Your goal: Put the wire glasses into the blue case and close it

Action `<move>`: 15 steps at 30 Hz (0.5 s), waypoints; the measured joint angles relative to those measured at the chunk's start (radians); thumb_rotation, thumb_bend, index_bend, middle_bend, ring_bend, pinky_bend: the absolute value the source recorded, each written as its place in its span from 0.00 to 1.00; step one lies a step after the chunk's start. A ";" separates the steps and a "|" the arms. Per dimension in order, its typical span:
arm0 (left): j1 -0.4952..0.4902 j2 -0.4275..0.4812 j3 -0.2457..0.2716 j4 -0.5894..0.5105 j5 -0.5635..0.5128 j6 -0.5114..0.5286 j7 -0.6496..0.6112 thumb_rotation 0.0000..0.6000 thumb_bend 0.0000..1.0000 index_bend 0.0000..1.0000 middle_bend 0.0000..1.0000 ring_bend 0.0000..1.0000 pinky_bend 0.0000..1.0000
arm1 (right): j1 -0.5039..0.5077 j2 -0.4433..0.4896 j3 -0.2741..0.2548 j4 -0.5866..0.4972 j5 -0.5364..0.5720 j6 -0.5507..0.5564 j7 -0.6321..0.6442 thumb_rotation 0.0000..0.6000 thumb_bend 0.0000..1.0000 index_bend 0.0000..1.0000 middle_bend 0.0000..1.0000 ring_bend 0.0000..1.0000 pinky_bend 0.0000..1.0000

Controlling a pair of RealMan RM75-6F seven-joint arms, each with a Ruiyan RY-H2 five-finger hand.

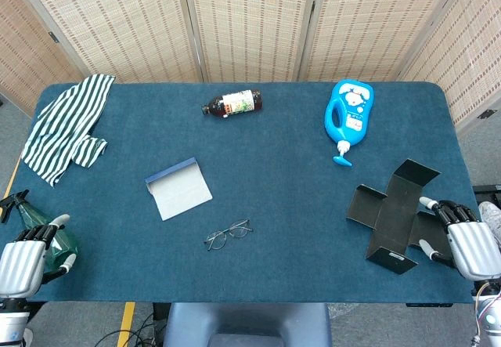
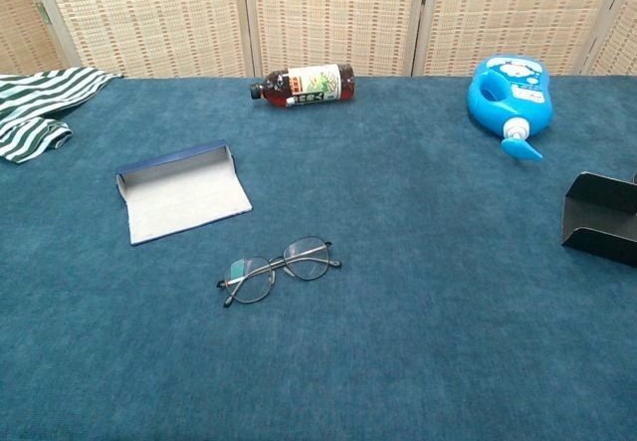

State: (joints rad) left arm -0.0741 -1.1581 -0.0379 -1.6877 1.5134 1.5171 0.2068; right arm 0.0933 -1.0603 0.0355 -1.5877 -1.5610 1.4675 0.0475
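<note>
The wire glasses (image 1: 228,234) (image 2: 279,269) lie folded on the blue tablecloth, near the front middle. The blue case (image 1: 178,189) (image 2: 182,202) lies open just behind and to the left of them, its pale lining facing up. My left hand (image 1: 27,261) sits at the front left corner of the table, fingers apart, holding nothing. My right hand (image 1: 466,241) sits at the front right edge with its fingers spread, also holding nothing. Both hands are far from the glasses and the case. The chest view shows neither hand.
A green spray bottle (image 1: 48,239) lies below my left hand. A flattened black box (image 1: 395,214) (image 2: 602,217) lies beside my right hand. At the back are a brown bottle (image 1: 232,103) (image 2: 304,84), a blue toy-shaped bottle (image 1: 348,116) (image 2: 511,98) and a striped cloth (image 1: 66,124) (image 2: 35,112).
</note>
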 measured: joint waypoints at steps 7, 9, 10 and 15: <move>-0.004 -0.002 0.000 0.003 -0.003 -0.007 0.000 1.00 0.29 0.21 0.36 0.35 0.39 | 0.000 0.000 -0.001 -0.004 -0.002 0.002 -0.005 1.00 0.26 0.17 0.29 0.23 0.23; -0.004 -0.002 0.000 0.005 0.001 -0.004 -0.004 1.00 0.29 0.21 0.36 0.35 0.39 | -0.001 0.001 0.000 -0.005 -0.005 0.009 -0.005 1.00 0.26 0.17 0.29 0.23 0.23; -0.004 -0.002 0.000 0.006 0.003 -0.002 -0.007 1.00 0.29 0.21 0.36 0.35 0.39 | -0.003 0.001 0.000 -0.006 -0.006 0.013 -0.005 1.00 0.26 0.17 0.29 0.23 0.23; -0.007 0.001 -0.001 0.010 0.018 0.004 -0.016 1.00 0.29 0.21 0.36 0.35 0.39 | -0.006 0.005 0.004 -0.007 -0.007 0.023 -0.006 1.00 0.26 0.17 0.29 0.23 0.23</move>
State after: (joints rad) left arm -0.0807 -1.1574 -0.0393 -1.6773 1.5319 1.5215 0.1905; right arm 0.0871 -1.0549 0.0396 -1.5950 -1.5681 1.4909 0.0413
